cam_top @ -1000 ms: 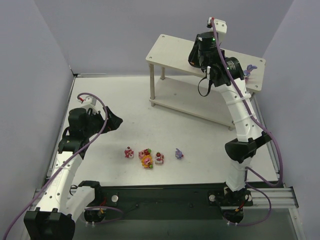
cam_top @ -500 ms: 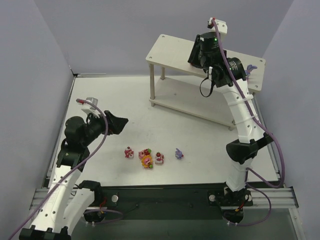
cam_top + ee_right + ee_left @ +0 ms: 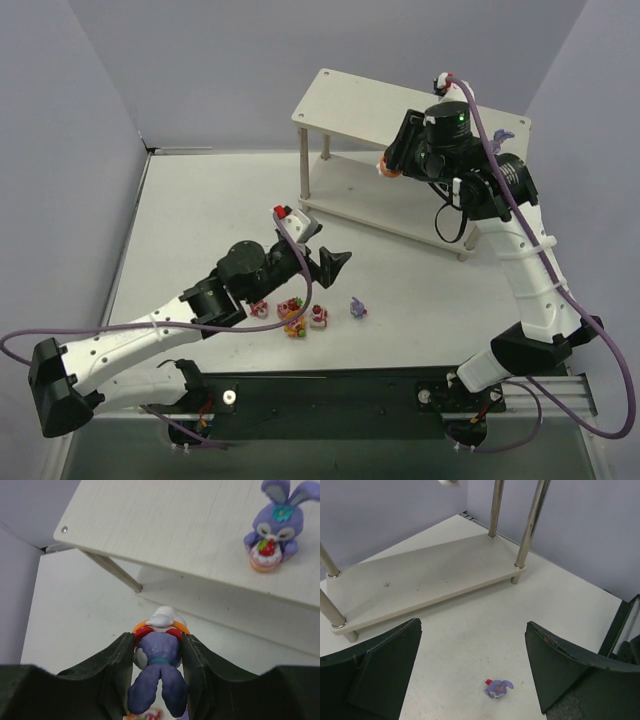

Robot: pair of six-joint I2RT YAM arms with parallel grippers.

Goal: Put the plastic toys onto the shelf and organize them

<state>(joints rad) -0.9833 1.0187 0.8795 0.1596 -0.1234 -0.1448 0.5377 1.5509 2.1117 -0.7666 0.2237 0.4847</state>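
Right hand (image 3: 157, 647): fingers closed on both sides of a purple bunny (image 3: 156, 672) with an orange base. It is held in the air, just off the near edge of the shelf (image 3: 165, 525) top board.

The shelf stands at 1 o'clock on the surface (image 3: 200, 210). A second bunny (image 3: 274, 522) sits upright on the top board, toward its right end.

Left hand (image 3: 472, 627): spread wide, gripping nothing, high over the surface near its middle. A lone bunny (image 3: 497, 689) lies on the surface below the gap between its fingers, touching neither.

Cluster of small toys (image 3: 290, 312): on the surface at 6 o'clock, near the lone bunny at its 9 o'clock side, partly under the left arm.
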